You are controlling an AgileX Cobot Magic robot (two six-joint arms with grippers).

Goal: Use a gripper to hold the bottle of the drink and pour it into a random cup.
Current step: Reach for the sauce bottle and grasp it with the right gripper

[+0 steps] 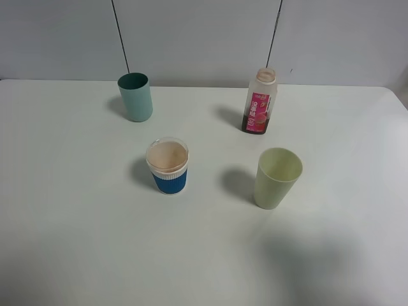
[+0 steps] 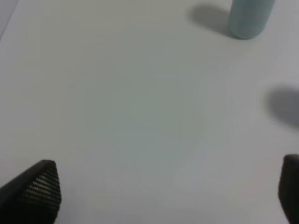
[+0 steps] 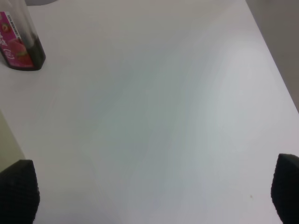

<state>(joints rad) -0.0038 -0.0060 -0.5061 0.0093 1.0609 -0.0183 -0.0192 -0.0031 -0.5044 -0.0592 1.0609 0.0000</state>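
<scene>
Left claw (image 2: 166, 191) and right claw (image 3: 152, 193) gape wide and empty, ready to grab; bottle (image 1: 260, 105) stands upright on the surface (image 1: 76, 223), well apart from cup (image 1: 168, 167), far-right of it, free for a side grasp.

Teal tumbler (image 1: 135, 97), pale green cup (image 1: 277, 178)

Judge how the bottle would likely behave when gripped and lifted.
The bottle is tall, narrow and capless, so a nudge could tip and spill it. Its translucent plastic may flex when squeezed. The dark drink looks low, so it is probably light.
</scene>
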